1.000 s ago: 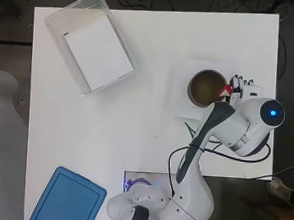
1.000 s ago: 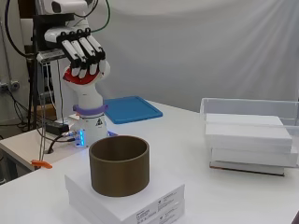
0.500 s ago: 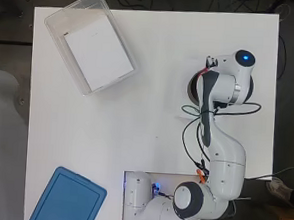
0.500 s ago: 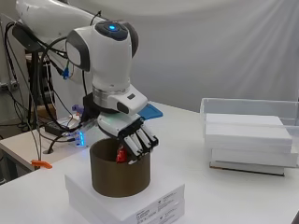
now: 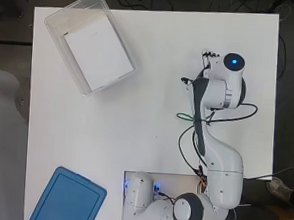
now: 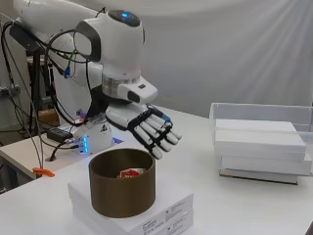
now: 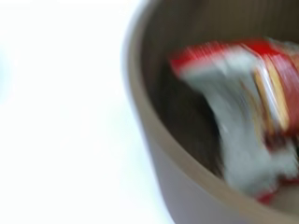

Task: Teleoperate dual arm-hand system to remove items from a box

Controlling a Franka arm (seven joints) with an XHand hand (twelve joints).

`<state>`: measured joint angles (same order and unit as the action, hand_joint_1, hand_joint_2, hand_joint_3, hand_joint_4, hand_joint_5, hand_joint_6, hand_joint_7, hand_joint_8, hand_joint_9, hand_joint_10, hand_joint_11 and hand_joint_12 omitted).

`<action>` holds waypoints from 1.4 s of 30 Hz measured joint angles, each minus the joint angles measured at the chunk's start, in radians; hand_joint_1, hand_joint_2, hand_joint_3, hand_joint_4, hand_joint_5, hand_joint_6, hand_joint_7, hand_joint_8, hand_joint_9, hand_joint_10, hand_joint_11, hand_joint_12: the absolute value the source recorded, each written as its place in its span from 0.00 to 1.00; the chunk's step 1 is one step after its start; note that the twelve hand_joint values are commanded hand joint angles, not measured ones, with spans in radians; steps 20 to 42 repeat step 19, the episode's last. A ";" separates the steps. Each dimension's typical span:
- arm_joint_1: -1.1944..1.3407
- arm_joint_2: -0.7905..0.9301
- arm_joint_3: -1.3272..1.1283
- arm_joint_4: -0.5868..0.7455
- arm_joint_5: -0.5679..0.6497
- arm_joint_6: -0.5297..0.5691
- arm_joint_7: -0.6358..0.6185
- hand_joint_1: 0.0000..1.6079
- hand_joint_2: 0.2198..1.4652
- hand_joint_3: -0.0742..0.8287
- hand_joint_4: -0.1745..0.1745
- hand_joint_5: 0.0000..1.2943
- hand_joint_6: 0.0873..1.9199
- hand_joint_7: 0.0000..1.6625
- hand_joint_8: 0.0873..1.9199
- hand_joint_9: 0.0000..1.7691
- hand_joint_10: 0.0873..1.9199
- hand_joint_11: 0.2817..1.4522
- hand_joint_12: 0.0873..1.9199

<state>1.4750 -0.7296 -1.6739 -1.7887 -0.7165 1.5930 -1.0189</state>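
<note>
The robot hand (image 6: 152, 128) is held just above the far rim of the round brown container (image 6: 122, 188), its fingers (image 6: 163, 138) straight, slightly spread and holding nothing, just opened from above. A red and white packet (image 6: 130, 173) lies at the bottom of the container, just released by the hand. The container is raised on stacked white boxes (image 6: 161, 214) on the white surface (image 5: 150, 135), probably to ease access. A clear bin (image 5: 91, 41) holding white boxes stands well apart.
</note>
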 joint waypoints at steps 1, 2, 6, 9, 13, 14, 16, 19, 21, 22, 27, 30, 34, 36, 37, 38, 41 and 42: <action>-0.039 -0.003 0.072 -0.025 -0.015 -0.003 0.013 0.00 0.47 0.08 0.46 0.00 0.00 0.05 0.00 0.13 0.00 0.14 0.00; -0.081 -0.006 0.153 -0.050 -0.027 -0.009 0.028 0.00 0.47 0.08 0.46 0.00 0.00 0.04 0.00 0.13 0.00 0.14 0.00; -0.252 -0.028 0.413 -0.148 -0.061 -0.017 0.070 0.00 0.50 0.09 0.48 0.07 0.00 0.12 0.00 0.20 0.00 0.18 0.00; -0.312 -0.047 0.504 -0.207 -0.061 0.007 0.076 0.00 0.51 0.09 0.46 0.10 0.00 0.13 0.00 0.21 0.00 0.19 0.00; -0.382 -0.068 0.637 -0.275 -0.028 0.011 0.110 0.00 0.51 0.09 0.44 0.12 0.00 0.13 0.00 0.20 0.00 0.17 0.00; -0.401 -0.075 0.683 -0.292 -0.013 0.009 0.121 0.00 0.51 0.09 0.44 0.12 0.00 0.13 0.00 0.19 0.00 0.17 0.00; -0.461 -0.096 0.821 -0.355 0.030 0.008 0.144 0.00 0.51 0.09 0.45 0.12 0.00 0.13 0.00 0.19 0.00 0.16 0.00; -0.551 -0.132 1.049 -0.442 0.137 -0.005 0.184 0.00 0.52 0.09 0.46 0.11 0.00 0.13 0.00 0.18 0.00 0.15 0.00; -0.551 -0.132 1.049 -0.442 0.137 -0.005 0.184 0.00 0.52 0.09 0.46 0.11 0.00 0.13 0.00 0.18 0.00 0.15 0.00; -0.551 -0.132 1.049 -0.442 0.137 -0.005 0.184 0.00 0.52 0.09 0.46 0.11 0.00 0.13 0.00 0.18 0.00 0.15 0.00; -0.551 -0.132 1.049 -0.442 0.137 -0.005 0.184 0.00 0.52 0.09 0.46 0.11 0.00 0.13 0.00 0.18 0.00 0.15 0.00; -0.551 -0.132 1.049 -0.442 0.137 -0.005 0.184 0.00 0.52 0.09 0.46 0.11 0.00 0.13 0.00 0.18 0.00 0.15 0.00; -0.551 -0.132 1.049 -0.442 0.137 -0.005 0.184 0.00 0.52 0.09 0.46 0.11 0.00 0.13 0.00 0.18 0.00 0.15 0.00; -0.551 -0.132 1.049 -0.442 0.137 -0.005 0.184 0.00 0.52 0.09 0.46 0.11 0.00 0.13 0.00 0.18 0.00 0.15 0.00; -0.551 -0.132 1.049 -0.442 0.137 -0.005 0.184 0.00 0.52 0.09 0.46 0.11 0.00 0.13 0.00 0.18 0.00 0.15 0.00; -0.551 -0.132 1.049 -0.442 0.137 -0.005 0.184 0.00 0.52 0.09 0.46 0.11 0.00 0.13 0.00 0.18 0.00 0.15 0.00; -0.551 -0.132 1.049 -0.442 0.137 -0.005 0.184 0.00 0.52 0.09 0.46 0.11 0.00 0.13 0.00 0.18 0.00 0.15 0.00; -0.551 -0.132 1.049 -0.442 0.137 -0.005 0.184 0.00 0.52 0.09 0.46 0.11 0.00 0.13 0.00 0.18 0.00 0.15 0.00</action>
